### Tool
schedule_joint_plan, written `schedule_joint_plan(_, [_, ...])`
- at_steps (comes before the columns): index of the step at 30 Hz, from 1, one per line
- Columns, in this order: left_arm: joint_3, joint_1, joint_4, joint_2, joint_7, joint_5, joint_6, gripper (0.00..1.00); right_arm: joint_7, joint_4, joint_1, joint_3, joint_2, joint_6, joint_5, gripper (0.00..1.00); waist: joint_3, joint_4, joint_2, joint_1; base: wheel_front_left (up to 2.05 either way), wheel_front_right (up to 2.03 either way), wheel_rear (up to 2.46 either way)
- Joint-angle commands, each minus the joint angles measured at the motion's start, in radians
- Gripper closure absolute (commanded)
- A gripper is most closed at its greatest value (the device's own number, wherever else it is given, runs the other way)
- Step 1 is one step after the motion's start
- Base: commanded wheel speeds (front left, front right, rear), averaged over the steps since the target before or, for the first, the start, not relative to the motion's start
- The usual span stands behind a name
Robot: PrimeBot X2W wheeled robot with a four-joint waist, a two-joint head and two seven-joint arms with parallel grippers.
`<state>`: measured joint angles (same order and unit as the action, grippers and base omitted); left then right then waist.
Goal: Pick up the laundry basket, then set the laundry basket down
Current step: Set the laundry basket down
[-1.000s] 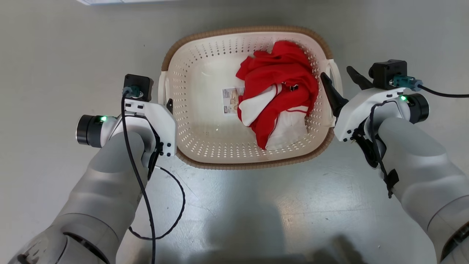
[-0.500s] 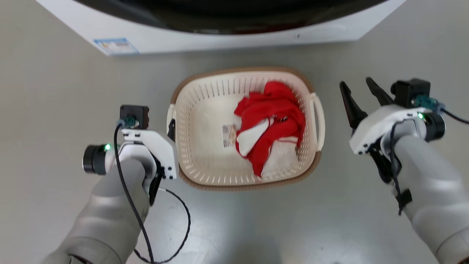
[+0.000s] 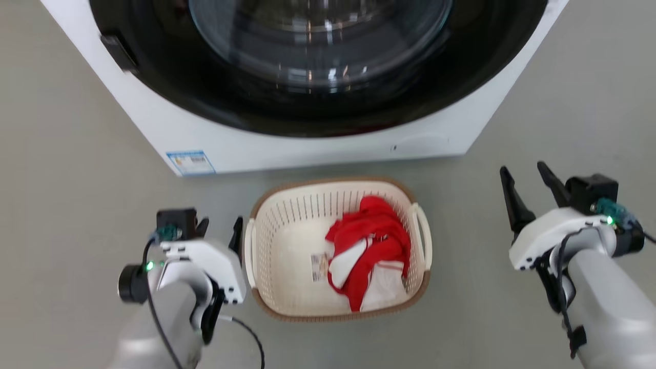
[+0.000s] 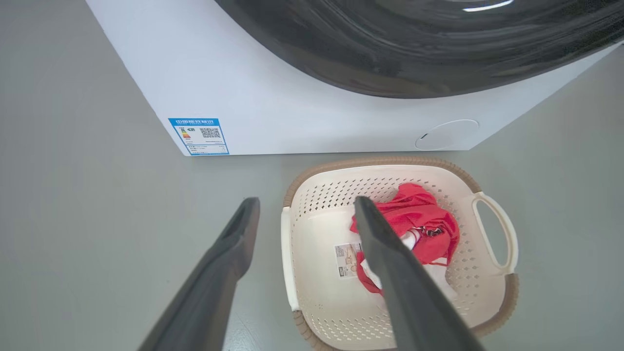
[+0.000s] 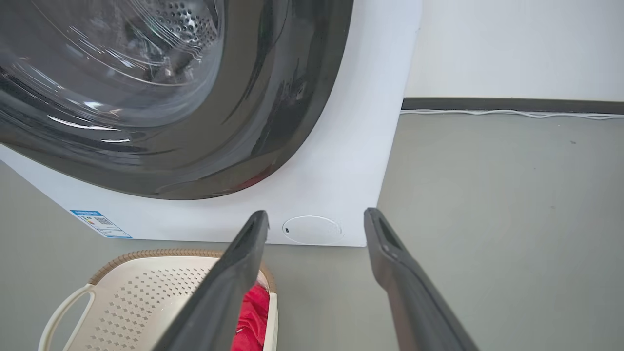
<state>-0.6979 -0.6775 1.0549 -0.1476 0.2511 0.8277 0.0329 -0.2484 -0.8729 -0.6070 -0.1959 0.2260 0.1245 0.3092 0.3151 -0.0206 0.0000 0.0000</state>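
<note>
- Basket status first: the laundry basket (image 3: 287, 246) sat flat on the grey floor (image 3: 77, 205) in the lower middle of the head view, just below the front-loading washing machine (image 3: 318, 148) across the top, a strip of floor between them.
- Red and white clothes (image 3: 374, 236) were bunched in its right half, a paper label (image 3: 320, 266) showing on the bottom.
- Left gripper (image 3: 220, 228) was at lower left, jaws spread wide and empty, one finger just beside the basket's left loop handle (image 3: 249, 251); couldn't tell if it touched.
- Right gripper (image 3: 524, 179) was near the right edge, also spread wide with nothing in it, well apart from the right loop handle (image 3: 425, 241).
- My read: nothing was being carried, so this was either the reach before the lift or the moment after the put-down. Couldn't say which.
- If the lift was yet to come, the next move would need both grippers on the loop handles, the right one with farther to go, then an even, level raise so the clothes didn't slide.
</note>
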Motion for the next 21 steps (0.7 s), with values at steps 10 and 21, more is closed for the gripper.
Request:
schedule_joint_plan(10, [0.199, 0.22, -0.212, -0.06, 0.011, -0.112, 0.027, 0.0, -0.013, 0.164, 0.192, 0.079, -0.018, 0.006, -0.105, 0.0, -0.222, -0.005, 0.0, 0.0, 0.0, 0.0, 0.0])
schedule_joint_plan(21, [0.376, 0.414, -0.426, -0.056, 0.011, -0.228, 0.039, 0.0, -0.013, 0.291, 0.319, 0.12, -0.037, 0.006, -0.136, 0.0, -0.304, -0.022, 0.0, 0.0, 0.0, 0.0, 0.0])
